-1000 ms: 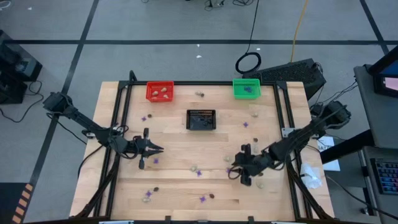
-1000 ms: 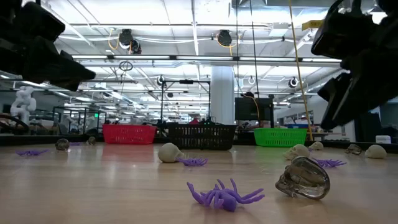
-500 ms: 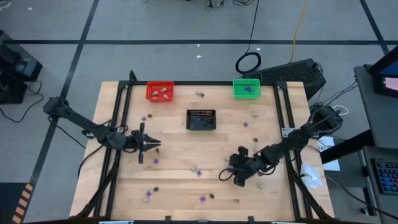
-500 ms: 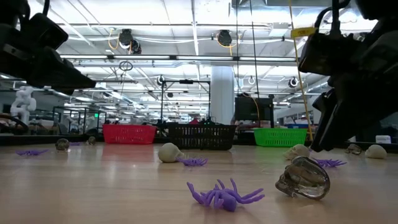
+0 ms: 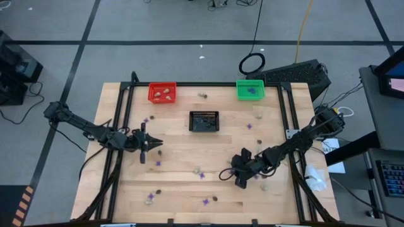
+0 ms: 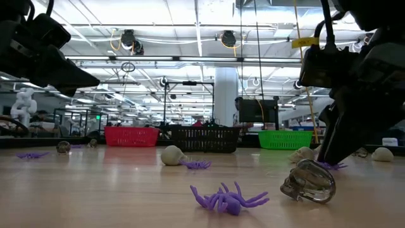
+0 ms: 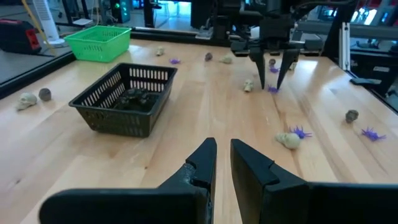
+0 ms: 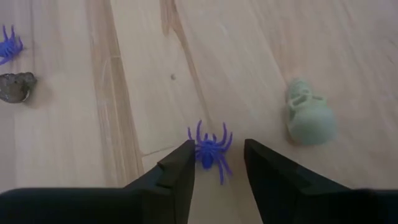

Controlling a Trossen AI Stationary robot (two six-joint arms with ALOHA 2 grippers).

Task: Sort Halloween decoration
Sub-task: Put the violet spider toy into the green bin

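My right gripper [image 8: 216,167] stands open, slanting down just above the wooden table [image 5: 183,189]. A purple spider [image 8: 211,151] lies flat on the table between its fingertips; whether they touch it I cannot tell. A pale skull [image 8: 309,115] lies beside it, and a dark skull [image 8: 15,87] farther off. In the high view this gripper [image 5: 226,174] is right of the table's middle. My left gripper [image 7: 222,155] hovers at the left, in the high view [image 5: 156,144], its fingers a narrow gap apart with nothing between them.
A red basket [image 5: 162,93] and a green basket [image 5: 250,89] stand at the far edge, and a black basket [image 5: 204,121] near the middle. Loose trinkets lie scattered: a purple spider [image 5: 156,162], a pale lump [image 5: 197,170], a clear skull [image 6: 308,180], a spider [image 6: 228,199].
My right gripper has sunk toward the table, rolling a little, and now stands over the purple spider. My left gripper has moved slightly toward the far edge.
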